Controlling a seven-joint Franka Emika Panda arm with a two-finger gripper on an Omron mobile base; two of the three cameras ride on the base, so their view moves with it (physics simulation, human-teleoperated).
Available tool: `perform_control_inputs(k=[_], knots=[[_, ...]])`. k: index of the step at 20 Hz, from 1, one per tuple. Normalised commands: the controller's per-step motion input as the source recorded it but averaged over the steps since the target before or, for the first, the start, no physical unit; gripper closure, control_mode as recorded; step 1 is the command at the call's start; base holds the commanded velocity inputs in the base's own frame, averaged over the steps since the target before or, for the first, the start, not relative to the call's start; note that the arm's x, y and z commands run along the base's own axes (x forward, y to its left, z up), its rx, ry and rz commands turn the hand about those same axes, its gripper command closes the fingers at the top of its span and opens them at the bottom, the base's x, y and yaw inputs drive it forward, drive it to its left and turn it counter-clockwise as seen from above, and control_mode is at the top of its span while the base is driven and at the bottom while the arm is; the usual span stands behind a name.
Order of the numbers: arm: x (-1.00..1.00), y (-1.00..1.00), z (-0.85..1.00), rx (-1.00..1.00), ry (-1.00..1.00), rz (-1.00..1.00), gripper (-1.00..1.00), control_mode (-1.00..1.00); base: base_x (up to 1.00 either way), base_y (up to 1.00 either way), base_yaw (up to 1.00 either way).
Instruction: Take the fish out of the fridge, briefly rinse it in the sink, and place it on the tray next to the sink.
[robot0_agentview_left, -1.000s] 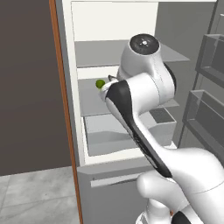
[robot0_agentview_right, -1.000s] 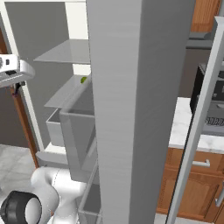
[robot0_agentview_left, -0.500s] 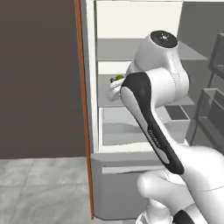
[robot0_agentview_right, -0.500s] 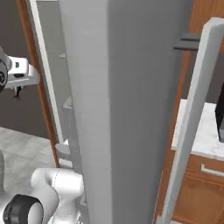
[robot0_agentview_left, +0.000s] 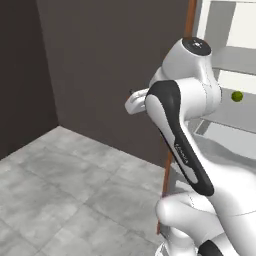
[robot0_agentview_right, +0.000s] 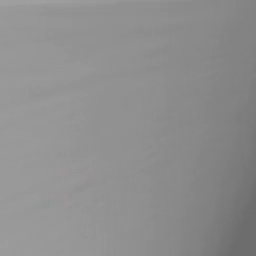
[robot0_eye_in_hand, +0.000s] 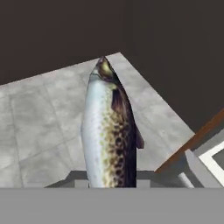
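The gripper (robot0_eye_in_hand: 111, 186) is clamped on the fish (robot0_eye_in_hand: 109, 131), whose head points to 12 o'clock in the hand view. Keep the squeeze firm and swing smoothly clear of the fridge (robot0_agentview_left: 225, 75) toward the sink

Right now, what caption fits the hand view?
Hand holds the fish above the floor, fridge at right.

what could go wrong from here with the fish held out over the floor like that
1. The fish sticks far out past the gripper, which seems to pinch only its tail end; a swing could work it loose, dropping it on the grey floor.
2. The arm sits close to the fridge and its orange-brown edge trim, so turning away may clip it.
3. The right base view is blocked by a flat grey surface, so that side is unseen.
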Motion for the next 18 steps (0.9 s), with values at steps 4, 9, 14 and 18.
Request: perform_control_inputs(k=[4, 9, 14, 18], knots=[[0.0, 0.0, 0.0, 0.0, 0.0, 0.0, 1.0, 1.0, 0.0, 0.07, 0.96], [0.0, 0.0, 0.0, 0.0, 0.0, 0.0, 1.0, 1.0, 0.03, 0.02, 0.95], [0.0, 0.0, 0.0, 0.0, 0.0, 0.0, 1.0, 1.0, 0.38, 0.0, 0.86], [0.0, 0.0, 0.0, 0.0, 0.0, 0.0, 1.0, 1.0, 0.68, -0.07, 0.81]])
